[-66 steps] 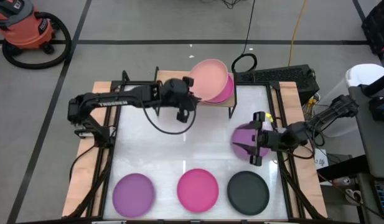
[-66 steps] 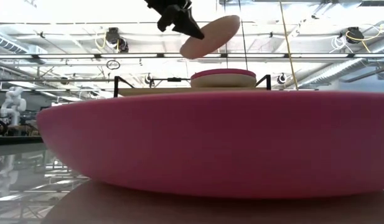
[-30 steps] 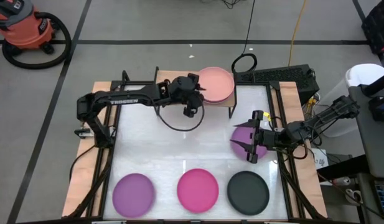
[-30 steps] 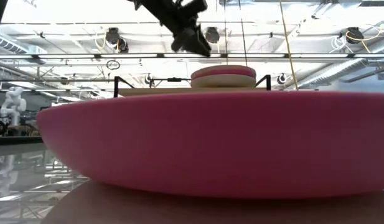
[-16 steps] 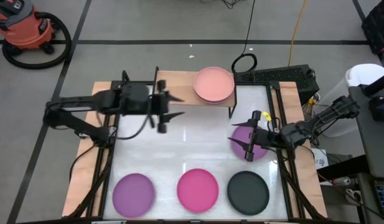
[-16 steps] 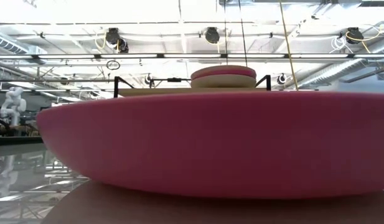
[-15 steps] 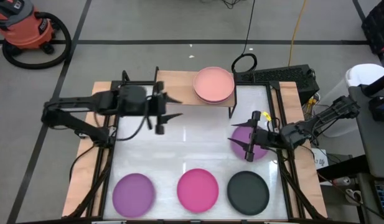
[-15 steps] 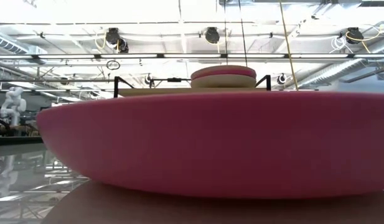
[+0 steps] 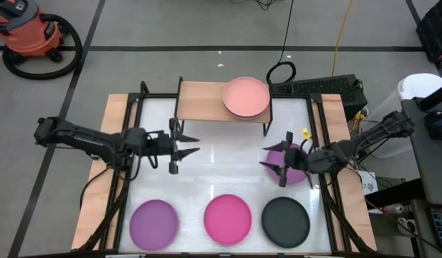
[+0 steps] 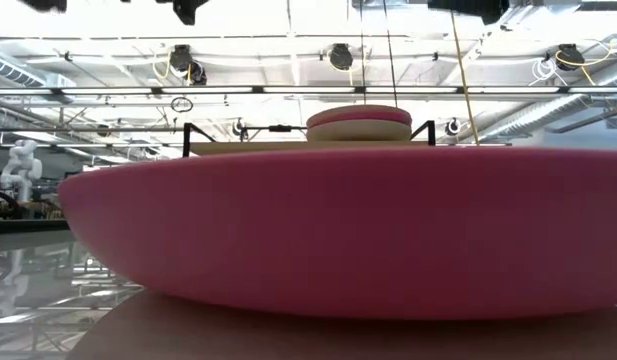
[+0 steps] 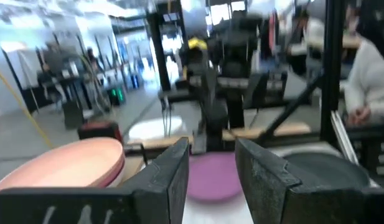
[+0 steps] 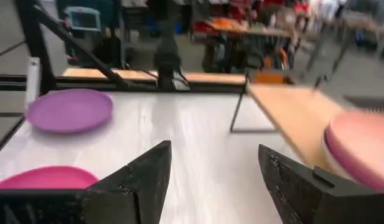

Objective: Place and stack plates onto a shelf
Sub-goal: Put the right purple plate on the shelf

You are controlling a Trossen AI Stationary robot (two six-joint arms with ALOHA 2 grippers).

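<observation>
The shelf (image 9: 206, 100) stands at the table's far side. On its right end sits a stack of plates (image 9: 246, 97) with a salmon pink plate on top, also seen in the low view (image 10: 358, 122). My left gripper (image 9: 190, 145) is open and empty, over the table in front of the shelf's left half. My right gripper (image 9: 269, 158) is open and empty, above the left edge of a purple plate (image 9: 298, 166) that lies flat on the table. A purple plate (image 9: 153, 221), a magenta plate (image 9: 228, 217) and a black plate (image 9: 285, 219) lie in a row along the near edge.
The table has raised wooden side edges (image 9: 113, 158) and black frame rails. White table top lies bare between the shelf and the near row of plates. In the low view the magenta plate (image 10: 338, 230) fills the foreground.
My left gripper has drawn back from the stack on the shelf, toward the table's left and near side, with its arm folding back to the left. The salmon pink plate has been set down on top of the stack. My right gripper has edged slightly toward the table's left.
</observation>
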